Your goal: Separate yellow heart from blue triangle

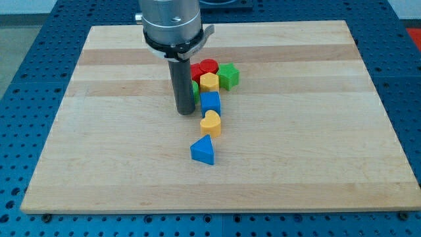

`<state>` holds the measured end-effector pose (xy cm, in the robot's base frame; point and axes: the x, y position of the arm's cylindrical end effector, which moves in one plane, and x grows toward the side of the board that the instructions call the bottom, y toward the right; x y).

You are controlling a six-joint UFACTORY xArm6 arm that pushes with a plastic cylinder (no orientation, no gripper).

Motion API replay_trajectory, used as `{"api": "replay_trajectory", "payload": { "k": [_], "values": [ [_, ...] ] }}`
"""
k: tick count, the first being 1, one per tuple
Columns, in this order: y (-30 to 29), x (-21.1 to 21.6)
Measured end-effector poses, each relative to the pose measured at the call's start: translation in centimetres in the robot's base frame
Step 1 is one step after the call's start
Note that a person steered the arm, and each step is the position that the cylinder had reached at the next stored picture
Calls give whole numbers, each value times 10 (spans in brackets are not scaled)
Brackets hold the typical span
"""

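The yellow heart (210,123) lies near the board's middle. The blue triangle (203,151) lies just below it toward the view's bottom, with no gap between them. A blue cube (210,102) touches the heart from above. My tip (185,112) rests on the board just left of the blue cube and up-left of the yellow heart, not touching the heart.
Above the blue cube sit a yellow block (209,81), a red block (204,68), a green star-like block (228,76) and a green block (195,87) partly hidden behind the rod. The wooden board (99,145) ends on all sides at a blue pegboard.
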<state>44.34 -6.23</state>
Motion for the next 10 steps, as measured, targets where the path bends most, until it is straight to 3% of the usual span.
{"api": "replay_trajectory", "payload": {
  "k": [4, 9, 10],
  "values": [
    [0, -7],
    [-9, 64],
    [-18, 97]
  ]
}}
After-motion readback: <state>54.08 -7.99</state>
